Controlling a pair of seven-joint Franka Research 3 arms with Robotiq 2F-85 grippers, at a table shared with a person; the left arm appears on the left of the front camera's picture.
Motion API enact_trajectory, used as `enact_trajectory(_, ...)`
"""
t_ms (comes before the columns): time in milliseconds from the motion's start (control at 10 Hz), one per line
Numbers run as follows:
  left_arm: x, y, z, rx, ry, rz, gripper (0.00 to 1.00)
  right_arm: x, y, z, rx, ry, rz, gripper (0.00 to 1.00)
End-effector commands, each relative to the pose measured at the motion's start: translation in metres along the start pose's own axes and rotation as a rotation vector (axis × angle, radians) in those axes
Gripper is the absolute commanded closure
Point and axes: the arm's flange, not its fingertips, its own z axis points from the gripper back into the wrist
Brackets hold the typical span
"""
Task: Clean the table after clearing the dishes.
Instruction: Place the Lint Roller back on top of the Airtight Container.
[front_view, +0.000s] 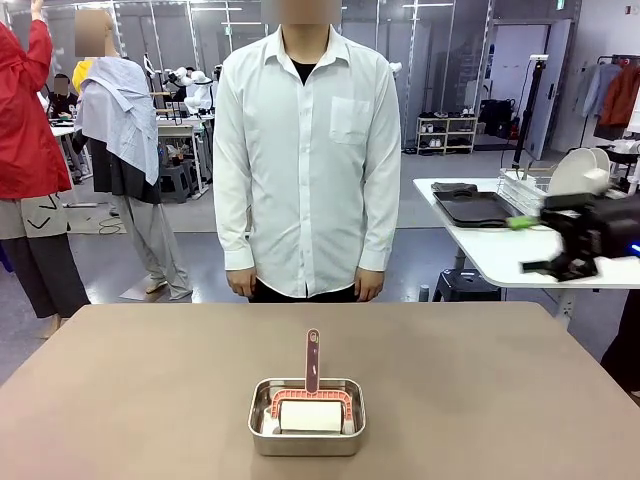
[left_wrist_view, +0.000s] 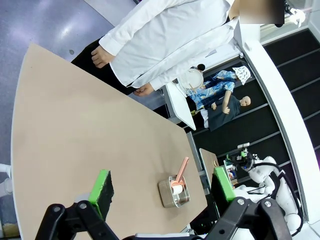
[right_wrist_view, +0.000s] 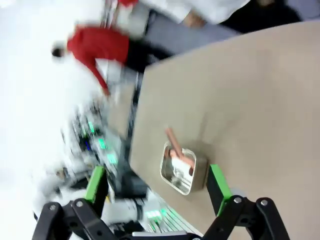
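The taupe-brown table (front_view: 140, 390) carries a small steel pan (front_view: 262, 428) near its front middle. In the pan lies a white roller with a pink frame and handle (front_view: 312, 372). The dishes stand off on the white side table: white plates (front_view: 577, 172) upright in a wire rack and dark trays (front_view: 472, 208) stacked beside it. My right gripper (front_view: 528, 245) moves blurred, high at the right of the brown table, open and empty. In the right wrist view its open fingers (right_wrist_view: 156, 185) frame the pan (right_wrist_view: 182, 170). My left gripper (left_wrist_view: 162, 186) is open high above the table, with the pan (left_wrist_view: 175, 192) far below.
A person in a white shirt (front_view: 305, 150) stands at the table's far edge, hands at their sides. The white side table (front_view: 500, 255) stands at the right beyond the table's corner. Other people and racks are farther back.
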Motion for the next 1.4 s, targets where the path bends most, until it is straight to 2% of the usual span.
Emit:
enact_trajectory(0,-0.003,-0.001,0.002,-0.02,-0.017,-0.013,0.0,-0.024,-0.045,0.051,0.01,-0.223,-0.137,0.0)
enact_trajectory(100,-0.003,-0.001,0.002,-0.02,-0.017,-0.013,0.0,-0.038,-0.072,0.074,0.033,-0.309,-0.188,0.0)
enact_trajectory(300,-0.003,-0.001,0.002,-0.02,-0.017,-0.013,0.0,-0.056,-0.105,0.092,-0.04,-0.371,-0.257,0.0)
enact_trajectory(500,-0.003,-0.001,0.002,-0.02,-0.017,-0.013,0.0,-0.069,-0.137,0.1,-0.05,-0.505,-0.369,0.0)
enact_trajectory(600,-0.003,-0.001,0.002,-0.02,-0.017,-0.013,0.0,-0.079,-0.15,0.104,-0.007,-0.605,-0.435,0.0)
enact_trajectory(800,-0.003,-0.001,0.002,-0.02,-0.017,-0.013,0.0,-0.1,-0.166,0.114,0.004,-0.661,-0.484,0.0)
enact_trajectory(1000,-0.003,-0.001,0.002,-0.02,-0.017,-0.013,0.0,-0.107,-0.175,0.111,0.003,-0.62,-0.461,0.0)
enact_trajectory(1100,-0.003,-0.001,0.002,-0.02,-0.017,-0.013,0.0,-0.053,-0.18,0.131,-0.013,-0.633,-0.521,0.0)
enact_trajectory(1300,-0.003,-0.001,0.002,-0.02,-0.017,-0.013,0.0,-0.053,-0.18,0.131,-0.013,-0.633,-0.521,0.0)
